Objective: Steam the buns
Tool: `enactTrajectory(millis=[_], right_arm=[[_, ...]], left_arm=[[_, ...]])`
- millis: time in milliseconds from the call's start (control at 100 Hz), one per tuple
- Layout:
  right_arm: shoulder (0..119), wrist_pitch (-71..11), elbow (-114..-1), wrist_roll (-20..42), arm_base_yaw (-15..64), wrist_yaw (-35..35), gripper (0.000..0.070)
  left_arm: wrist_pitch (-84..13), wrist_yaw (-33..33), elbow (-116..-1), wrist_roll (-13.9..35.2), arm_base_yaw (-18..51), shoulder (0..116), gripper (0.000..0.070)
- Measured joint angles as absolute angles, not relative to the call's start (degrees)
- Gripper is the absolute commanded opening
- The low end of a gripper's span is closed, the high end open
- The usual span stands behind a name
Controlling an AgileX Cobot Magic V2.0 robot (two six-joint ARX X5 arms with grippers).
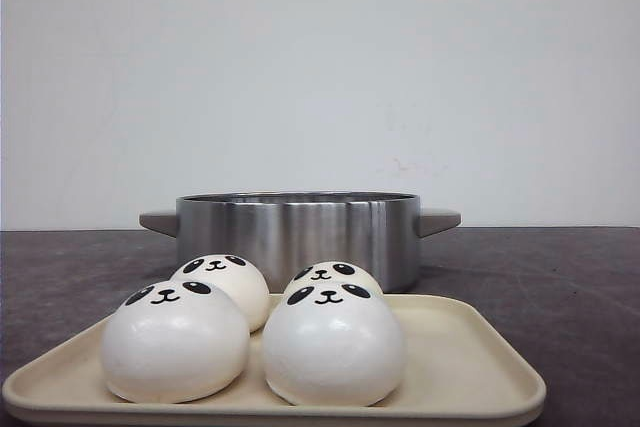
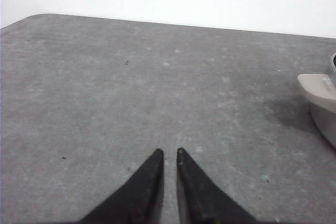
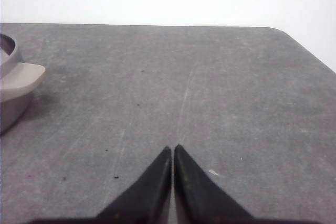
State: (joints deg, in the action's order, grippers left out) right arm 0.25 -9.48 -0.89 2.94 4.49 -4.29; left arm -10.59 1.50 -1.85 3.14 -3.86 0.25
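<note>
Your left tool is sitting just above the bare grey surface with its fingertips nearly together, only a thin slit between them, gripping nothing. Your right tool is sitting the same way, tips pressed closed and empty. Neither tool is showing in the front view.

The four buns are resting on a cream tray at the near edge, two in front and two behind, packed close together with neighbours looking to be touching, panda faces turned up and toward the camera. A steel pot is standing just behind the tray, lid off. Each wrist view is catching one beige pot handle at its edge, well apart from the tool tips.
</note>
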Motion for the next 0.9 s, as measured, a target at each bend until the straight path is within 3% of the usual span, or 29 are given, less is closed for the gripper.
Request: enactTrajectory(millis=[280, 490, 580, 750, 810, 900], right_arm=[[0.25, -9.48, -0.89, 3.73, 4.49, -4.19, 0.0007], [0.25, -8.88, -0.86, 12.60, 4.49, 1.76, 0.0007], [0.25, -5.19, -0.84, 16.88, 4.49, 6.66, 0.0007], [0.25, 6.33, -1.08, 24.62, 4.49, 16.67, 0.0006], [0.25, 4.71, -3.33, 28.12, 4.56, 16.95, 0.0005], [0.75, -4.14, -10.33, 31.05, 4.54, 16.91, 0.0005]], left_arm=[[-10.59, 1.50, -1.85, 3.14, -3.86, 0.25, 0.0000], [-10.59, 1.43, -1.85, 4.54, -3.86, 0.25, 0.0000], [-10.59, 1.28, -1.85, 9.45, -3.86, 0.25, 0.0000], [-10.63, -2.74, -2.07, 23.77, -3.86, 0.25, 0.0002], [-11.42, -5.50, -2.96, 27.14, -3.86, 0.25, 0.0004], [-11.81, -9.48, -6.48, 29.95, -3.86, 0.84, 0.0005]])
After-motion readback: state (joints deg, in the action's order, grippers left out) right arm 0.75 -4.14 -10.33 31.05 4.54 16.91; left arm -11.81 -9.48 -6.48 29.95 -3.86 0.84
